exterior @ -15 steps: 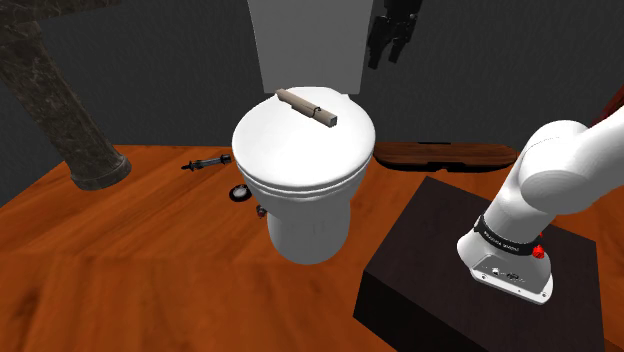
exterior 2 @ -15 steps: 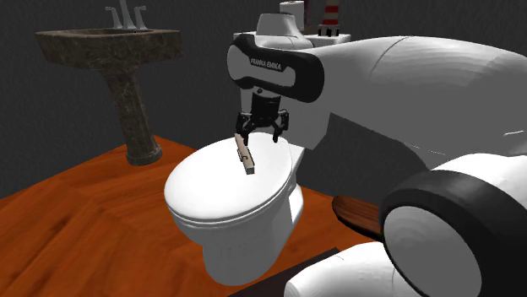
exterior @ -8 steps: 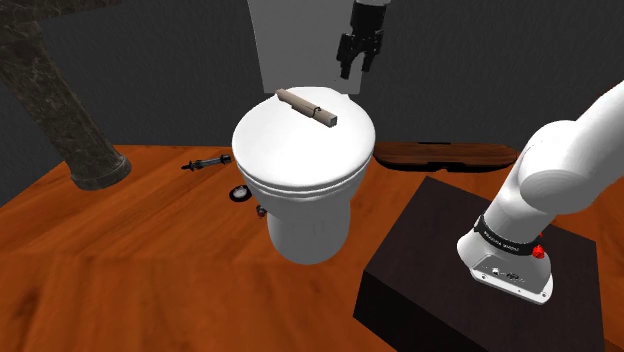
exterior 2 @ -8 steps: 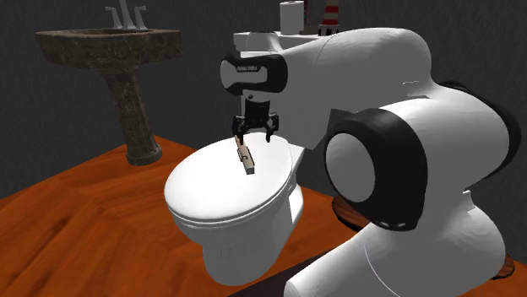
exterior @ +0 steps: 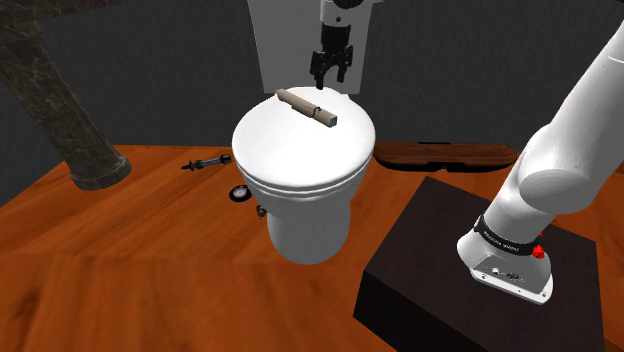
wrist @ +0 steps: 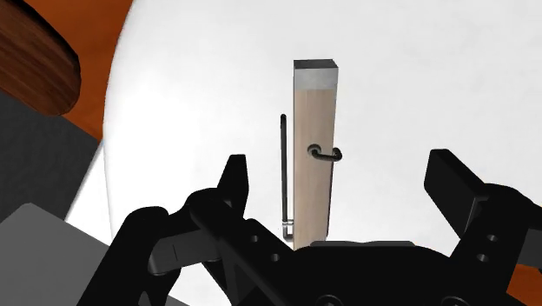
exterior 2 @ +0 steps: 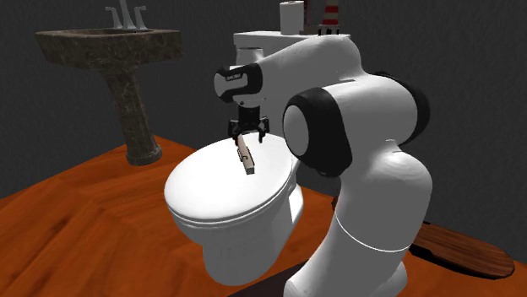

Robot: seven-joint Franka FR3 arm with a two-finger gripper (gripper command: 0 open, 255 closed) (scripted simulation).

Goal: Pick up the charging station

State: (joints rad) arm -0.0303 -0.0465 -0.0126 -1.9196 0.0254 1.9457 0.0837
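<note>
One white toilet [exterior: 305,215] is seen on the wood floor [exterior: 150,260]. On its closed lid [exterior: 290,150], near the tank [exterior: 290,40], a tan, bar-shaped charging station [exterior: 306,107] is laid flat. Above the bar's tank-side end the jaws are spread wide, with nothing gripped. Its long axis runs straight away between the fingers [wrist: 234,178], so its narrow width would likely be spanned once the jaws are lowered.

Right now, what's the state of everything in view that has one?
charging station: lying flat on the toilet lid, not held.
end effector: open, poised over one end of the charging station.
toilet lid: closed.
paper roll: upright on the tank.
</note>
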